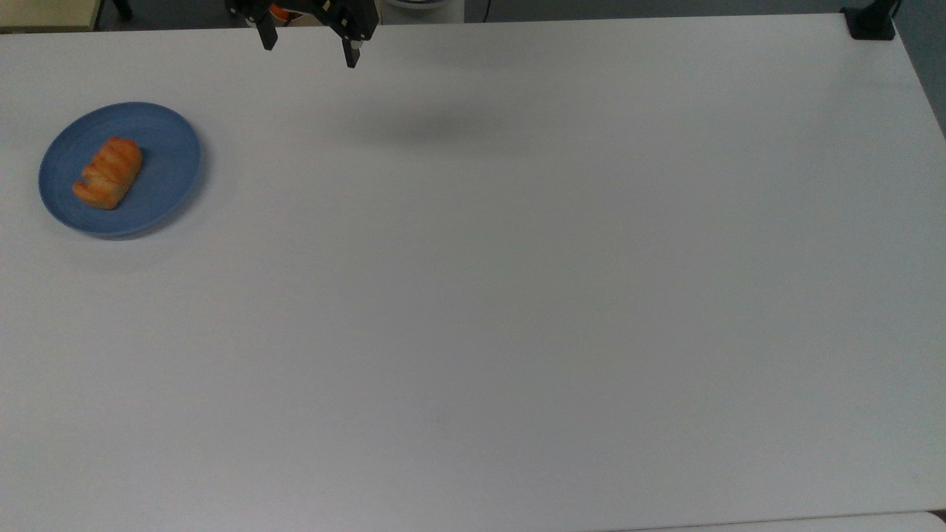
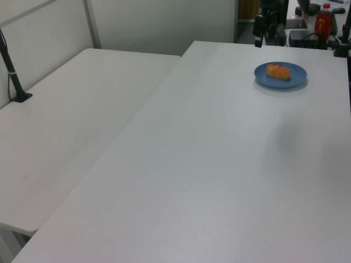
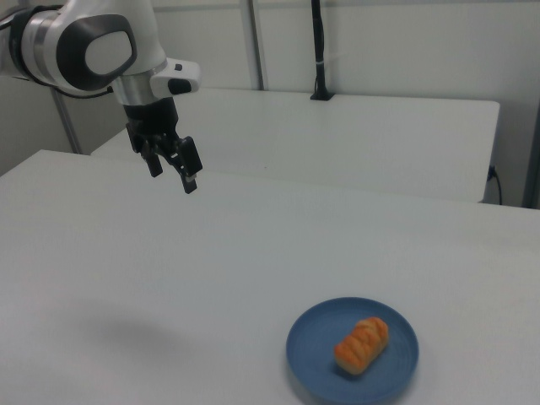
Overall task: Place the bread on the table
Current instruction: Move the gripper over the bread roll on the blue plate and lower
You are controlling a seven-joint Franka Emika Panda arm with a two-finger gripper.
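Fingers spread wide, nothing between them; gripper hangs high over the table, well apart from the bread. Bread lies on the plate, near the top view's left edge, long axis slanted. Step in hand, by my reckoning: reach for the bread. Best done by turning the wrist so the fingers close across the short width, dropping straight down over its middle, stopping short of the plate. Squeeze lightly; it looks soft.
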